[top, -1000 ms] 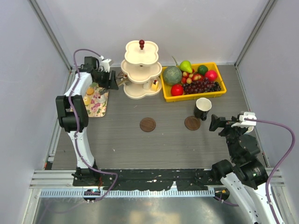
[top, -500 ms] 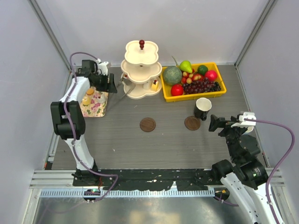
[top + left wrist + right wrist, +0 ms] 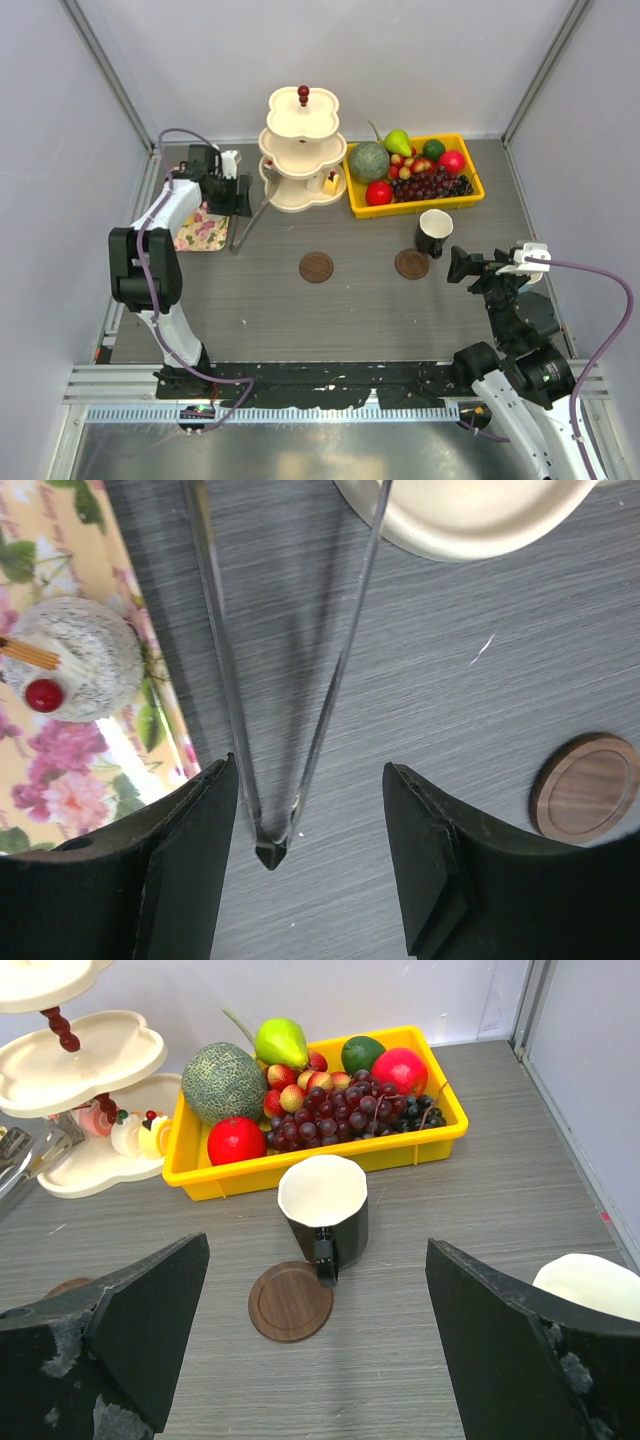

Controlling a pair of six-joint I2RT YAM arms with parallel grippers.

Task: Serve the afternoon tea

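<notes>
Drawing nearer from the far-left corner, the left pincer [image 3: 241, 195] is hovering with its jaws apart over the tongs [image 3: 222, 680], which are lying loose on the table [image 3: 350, 310] between the flowered tray [image 3: 205, 232] and the tiered stand [image 3: 303, 150]. A cherry-topped cake [image 3: 70, 670] is waiting on the tray. The right pincer [image 3: 460, 264] is gaping empty beside the black mug [image 3: 434, 232]. Moving sweets to the stand seems to be the step in hand. The next move is calling for a square grip on the tongs.

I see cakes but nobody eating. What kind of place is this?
Probably a robot lab booth dressed as a tea table: left arm and right arm bolted to a metal frame, plain walls, a tiered stand.
</notes>
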